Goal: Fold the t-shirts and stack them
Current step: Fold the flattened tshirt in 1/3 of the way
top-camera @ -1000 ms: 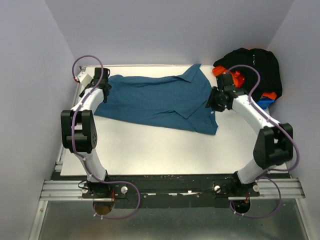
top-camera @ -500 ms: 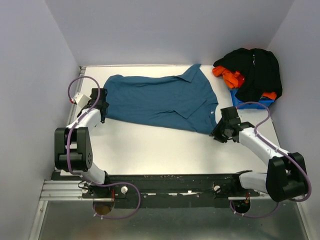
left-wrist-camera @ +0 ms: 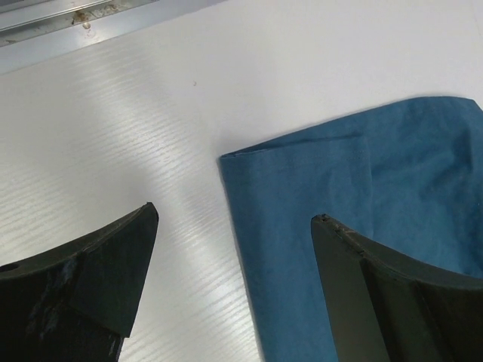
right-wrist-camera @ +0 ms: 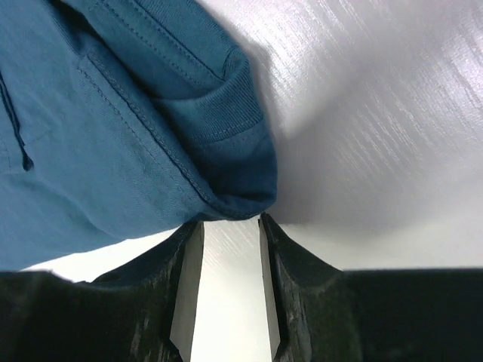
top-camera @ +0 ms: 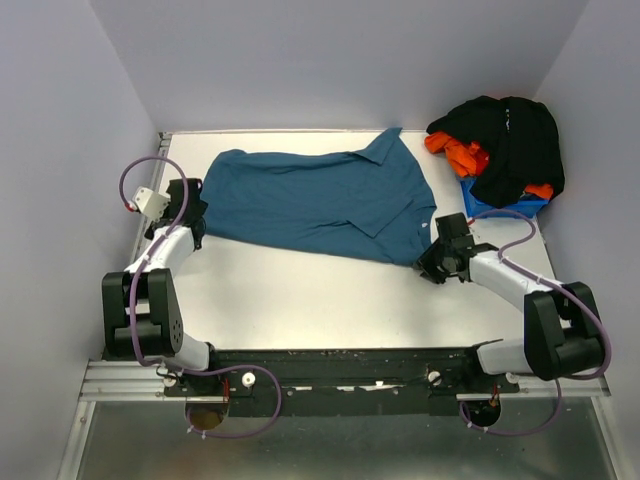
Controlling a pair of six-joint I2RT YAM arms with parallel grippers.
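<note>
The left tool (left-wrist-camera: 234, 215) is seen spread wide with nothing held. Its two dark fingers (left-wrist-camera: 83, 279) are set well apart above the white counter (left-wrist-camera: 113, 98). Between them a folded corner of the teal t-shirt (left-wrist-camera: 362, 226) is laid flat on the counter, and the cloth runs on under one finger and past it. Bare counter is found under the other finger and ahead of the tips.

The right tool (right-wrist-camera: 225, 226) is narrowed to a slim gap. Only white counter is shown between its fingers (right-wrist-camera: 302, 302), so nothing is gripped. Just ahead of the tips the ribbed cuff (right-wrist-camera: 238, 128) of a sleeve is bunched — whether it is touched cannot be told. The rest of the cloth is spread ahead of this tool and off to one side.

From above, the teal t-shirt is seen laid out between the two tools, one at each of its ends. Beyond the right tool, at the far corner of the counter, a black t-shirt (top-camera: 510, 140) and an orange t-shirt (top-camera: 455, 155) are heaped over a blue bin (top-camera: 528, 207), well apart from both tools.
</note>
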